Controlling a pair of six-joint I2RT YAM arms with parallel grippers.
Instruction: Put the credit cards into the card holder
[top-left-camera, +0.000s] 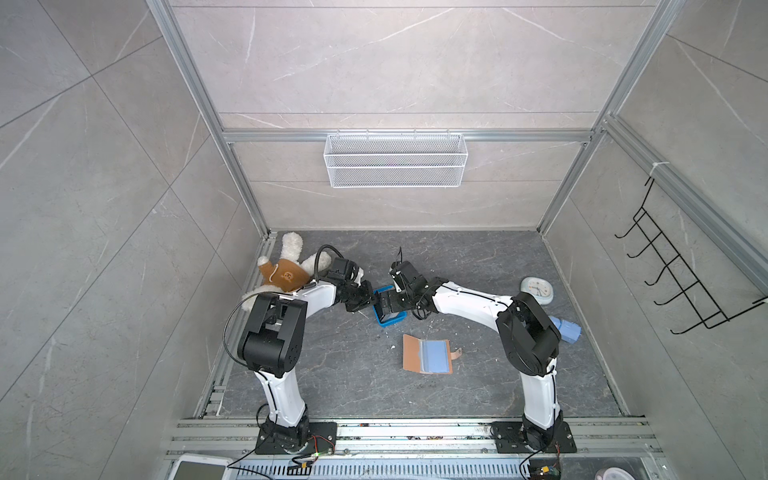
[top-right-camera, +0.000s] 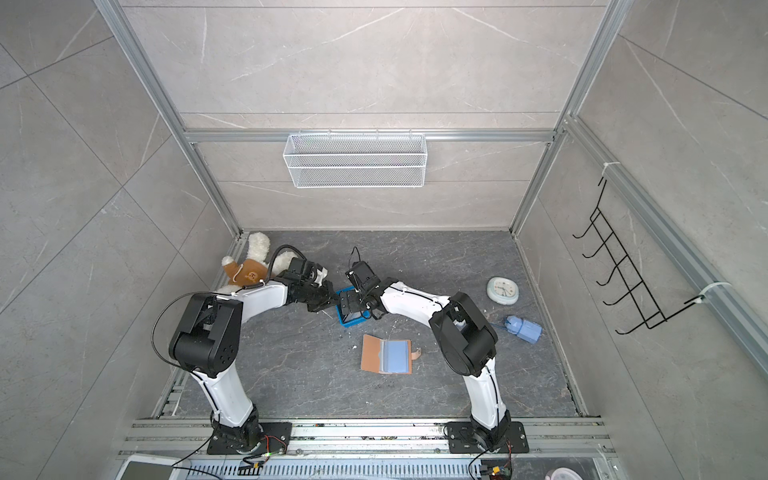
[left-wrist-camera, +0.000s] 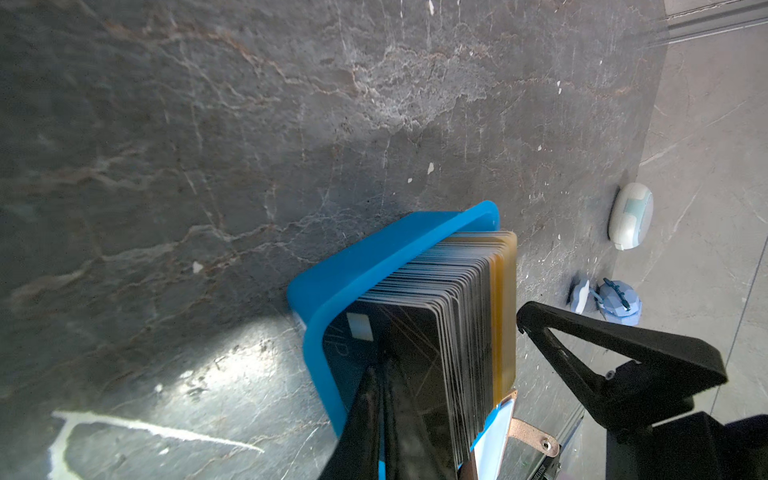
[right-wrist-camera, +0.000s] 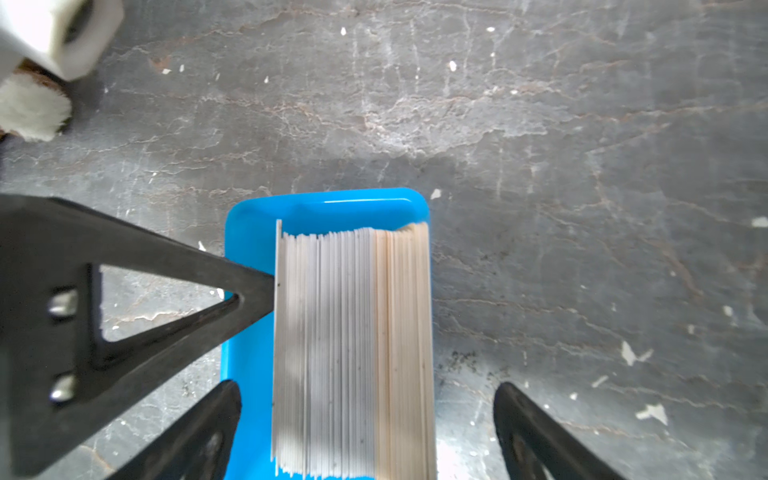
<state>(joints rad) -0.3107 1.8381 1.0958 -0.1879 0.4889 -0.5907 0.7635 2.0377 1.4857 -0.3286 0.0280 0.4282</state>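
The credit cards (right-wrist-camera: 353, 332) stand on edge as a thick stack in a small blue tray (right-wrist-camera: 332, 203), black ones in front and tan ones behind (left-wrist-camera: 449, 316). My left gripper (left-wrist-camera: 380, 365) is shut, and its tips press the face of the front black card without holding it; its tip (right-wrist-camera: 266, 286) touches the end card. My right gripper (right-wrist-camera: 365, 436) hangs open above the stack, one finger on each side and touching nothing. The card holder (top-left-camera: 427, 354) (top-right-camera: 386, 354) lies open on the table nearer the front, bluish sleeves up. Both grippers meet over the tray (top-left-camera: 390, 320).
A plush toy (top-left-camera: 286, 270) lies behind the left arm. A pale round clock (top-left-camera: 537, 289) and a light blue object (top-left-camera: 565, 328) sit near the right arm. A white wire basket (top-left-camera: 395, 160) hangs on the back wall and a black hook rack (top-left-camera: 681, 286) on the right wall.
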